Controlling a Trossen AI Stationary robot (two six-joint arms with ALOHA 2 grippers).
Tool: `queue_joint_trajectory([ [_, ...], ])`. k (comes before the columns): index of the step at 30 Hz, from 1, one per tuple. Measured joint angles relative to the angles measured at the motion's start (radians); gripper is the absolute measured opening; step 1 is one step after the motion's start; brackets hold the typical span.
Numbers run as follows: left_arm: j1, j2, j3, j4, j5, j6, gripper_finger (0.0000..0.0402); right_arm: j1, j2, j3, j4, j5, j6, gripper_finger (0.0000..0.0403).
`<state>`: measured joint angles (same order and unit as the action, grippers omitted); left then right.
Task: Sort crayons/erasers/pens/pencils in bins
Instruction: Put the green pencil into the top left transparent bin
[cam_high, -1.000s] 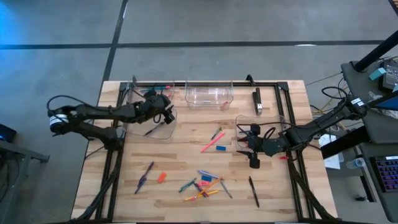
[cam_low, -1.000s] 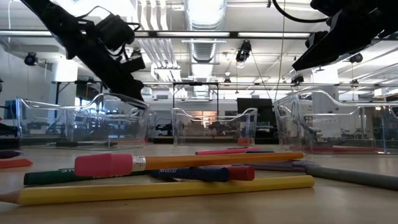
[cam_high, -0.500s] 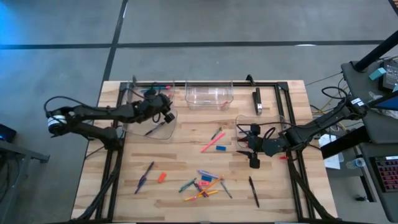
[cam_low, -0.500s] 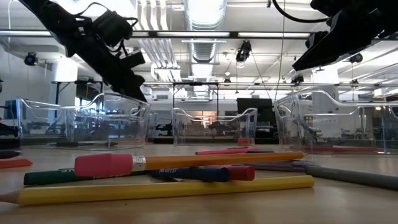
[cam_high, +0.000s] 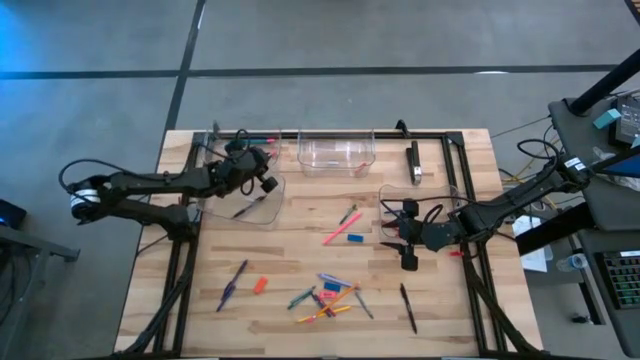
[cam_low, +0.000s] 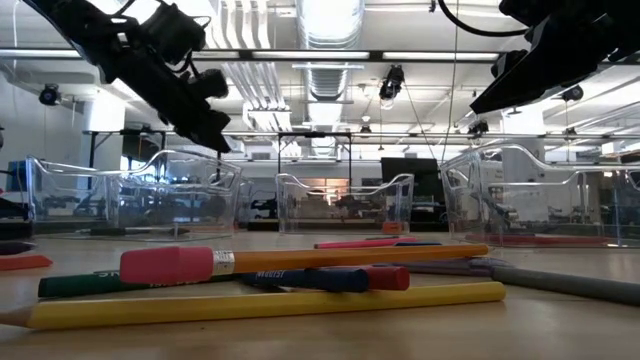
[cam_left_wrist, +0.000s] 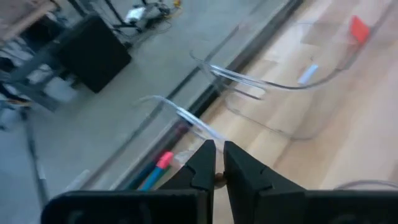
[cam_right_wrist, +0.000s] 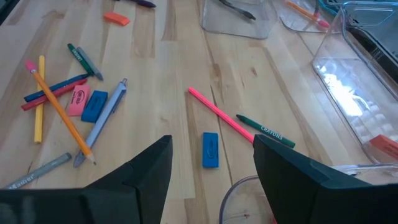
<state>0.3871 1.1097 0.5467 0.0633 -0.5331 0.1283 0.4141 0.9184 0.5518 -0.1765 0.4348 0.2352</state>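
From above, the left gripper (cam_high: 262, 172) hangs over the left clear bin (cam_high: 262, 213), at about ten o'clock from the table's middle; a dark pen (cam_high: 247, 207) lies inside that bin. The middle bin (cam_high: 336, 153) sits at twelve o'clock against the back frame rail. The right gripper (cam_high: 408, 243) hovers at three o'clock, beside the right bin (cam_high: 392, 192). A pink pencil (cam_high: 341, 229) and a blue eraser (cam_high: 354, 238) lie near centre with bare wood around them. A heap of pencils and crayons (cam_high: 328, 296) fills six o'clock, and a black pen (cam_high: 408, 307) lies at five o'clock near the front edge.

At table height, an orange pencil (cam_low: 300, 260) with a pink eraser tip and a yellow pencil (cam_low: 270, 303) cross the foreground; the bins stand behind.

The left wrist view shows its fingers (cam_left_wrist: 202, 168) nearly closed, a thin gap between, holding nothing, above a bin rim (cam_left_wrist: 249, 81) at the table's edge.

The right wrist view shows its fingers (cam_right_wrist: 146, 174) spread wide apart and empty, with the blue eraser (cam_right_wrist: 210, 150) between them on open wood, beside a green crayon (cam_right_wrist: 264, 130).
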Motion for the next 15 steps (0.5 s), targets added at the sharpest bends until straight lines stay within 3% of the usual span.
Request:
queue_joint_trajectory([
  [12,0.068,-0.089,0.059,0.014,-0.048,0.042,0.0010,0.000,0.000,0.000,0.001,0.001,0.000,0.0215],
  [15,0.114,-0.110,0.059,-0.052,-0.077,0.053,0.0007,0.000,0.000,0.000,0.001,0.001,0.000,0.0215],
])
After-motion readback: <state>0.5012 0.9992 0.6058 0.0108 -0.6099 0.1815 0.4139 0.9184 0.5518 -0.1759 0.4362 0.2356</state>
